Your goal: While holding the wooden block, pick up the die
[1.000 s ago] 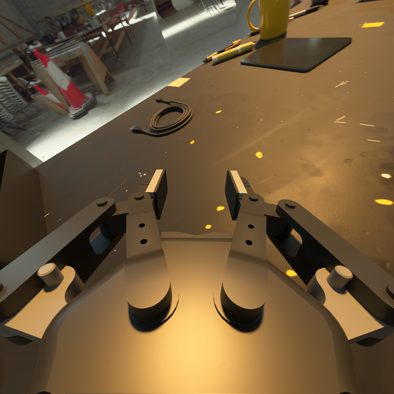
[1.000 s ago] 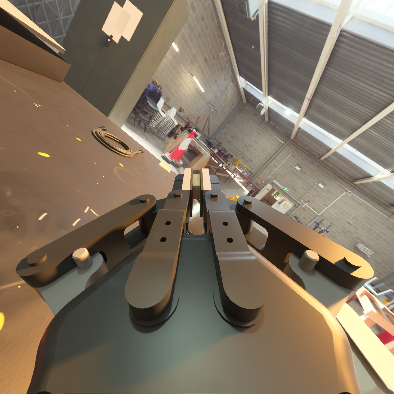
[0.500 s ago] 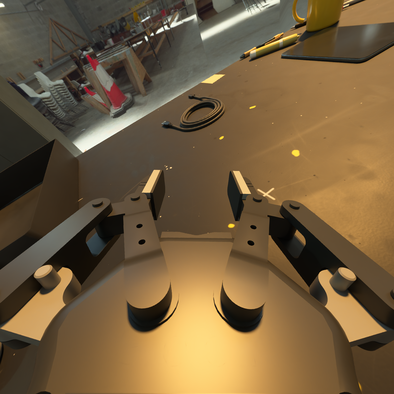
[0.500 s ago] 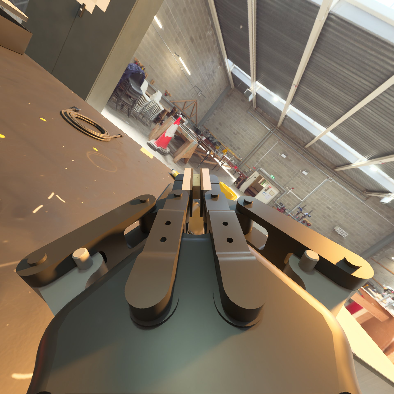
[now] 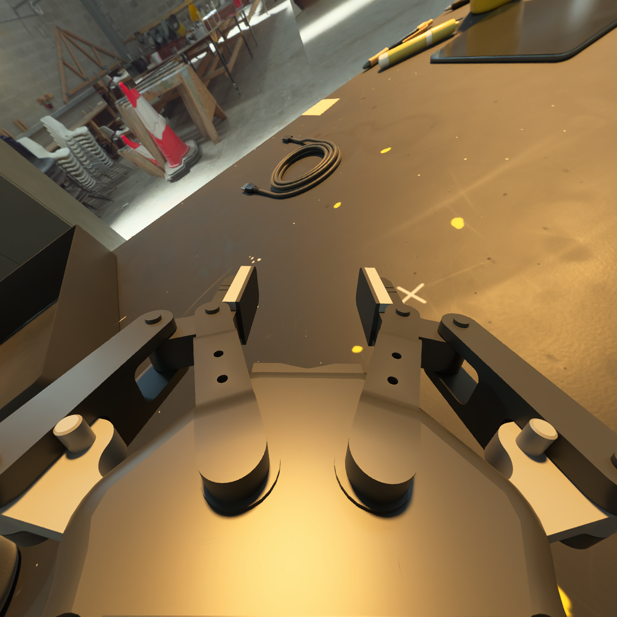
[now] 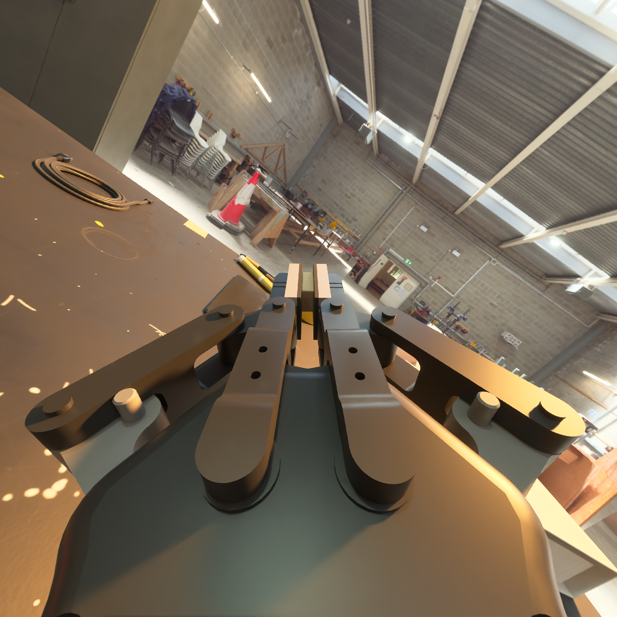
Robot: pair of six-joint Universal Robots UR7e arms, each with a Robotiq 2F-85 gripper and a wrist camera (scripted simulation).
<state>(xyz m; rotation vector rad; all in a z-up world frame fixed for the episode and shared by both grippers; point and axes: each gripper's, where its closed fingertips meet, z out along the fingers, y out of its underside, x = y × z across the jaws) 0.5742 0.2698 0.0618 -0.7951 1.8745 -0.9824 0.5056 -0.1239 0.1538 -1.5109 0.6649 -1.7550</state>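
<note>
My right gripper (image 6: 307, 281) is shut on a small wooden block (image 6: 307, 283), a thin pale sliver between the pads, held up off the brown table (image 6: 66, 300). My left gripper (image 5: 307, 293) is open and empty, low over the bare table (image 5: 467, 233). The die shows in neither view.
A coiled black cable (image 5: 305, 167) lies ahead of the left gripper and also shows in the right wrist view (image 6: 80, 182). A yellow marker (image 5: 417, 41), a dark pad (image 5: 534, 36) and a white cross mark (image 5: 413, 293) are on the table. A dark box (image 5: 43, 300) stands at the left.
The left wrist view has swung so the cable and pad slide right and up, and the box at the left comes in. The right gripper has tilted, still shut on the block.
</note>
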